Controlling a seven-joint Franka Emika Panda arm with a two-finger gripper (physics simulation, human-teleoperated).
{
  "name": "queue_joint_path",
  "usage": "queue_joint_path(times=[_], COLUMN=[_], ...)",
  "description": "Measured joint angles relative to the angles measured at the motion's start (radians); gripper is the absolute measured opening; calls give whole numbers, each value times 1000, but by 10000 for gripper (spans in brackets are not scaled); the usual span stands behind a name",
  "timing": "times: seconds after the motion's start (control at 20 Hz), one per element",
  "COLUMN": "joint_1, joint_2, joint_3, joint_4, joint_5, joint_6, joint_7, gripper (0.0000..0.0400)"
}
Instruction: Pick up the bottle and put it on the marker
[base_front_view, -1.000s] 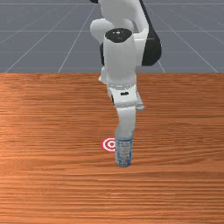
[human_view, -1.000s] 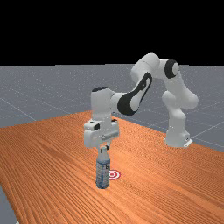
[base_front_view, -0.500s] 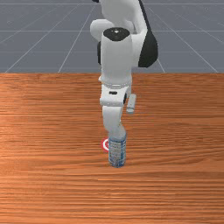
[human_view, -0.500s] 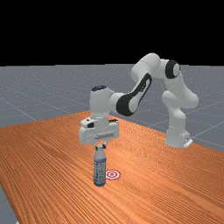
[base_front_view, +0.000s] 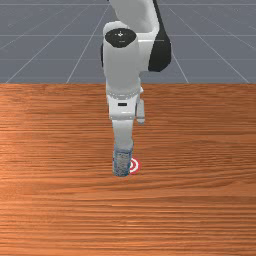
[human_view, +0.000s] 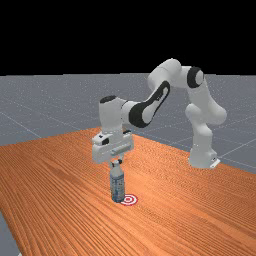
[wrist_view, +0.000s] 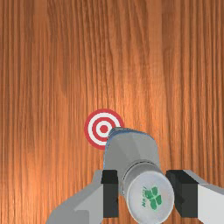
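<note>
In the far view my gripper (human_view: 117, 162) is shut on the neck of the bottle (human_view: 117, 186), a clear one with a blue-and-white label, which hangs nearly upright. The red-and-white ring marker (human_view: 129, 200) lies just to the far view's right of its base. From the front, the bottle (base_front_view: 121, 162) overlaps the left part of the marker (base_front_view: 134, 166). In the wrist view my gripper (wrist_view: 146, 193) has a dark pad on each side of the cap, and the bottle's body (wrist_view: 131, 151) covers one edge of the marker (wrist_view: 98, 129). Any gap under the bottle is hard to judge.
The wooden table (human_view: 60, 175) spreads around the bottle and marker. The arm's base stands at the table's rear, on the far view's right.
My hand has carried the bottle toward the front view's left and back toward the arm's base. It has passed across the marker in that view, and the hand has turned.
</note>
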Motion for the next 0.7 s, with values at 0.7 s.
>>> queue_joint_path(times=[0.7], joint_1=[-7], joint_2=[-169], joint_3=[3], joint_4=[-287], joint_5=[11], joint_6=[198], joint_7=[-9], gripper=[166])
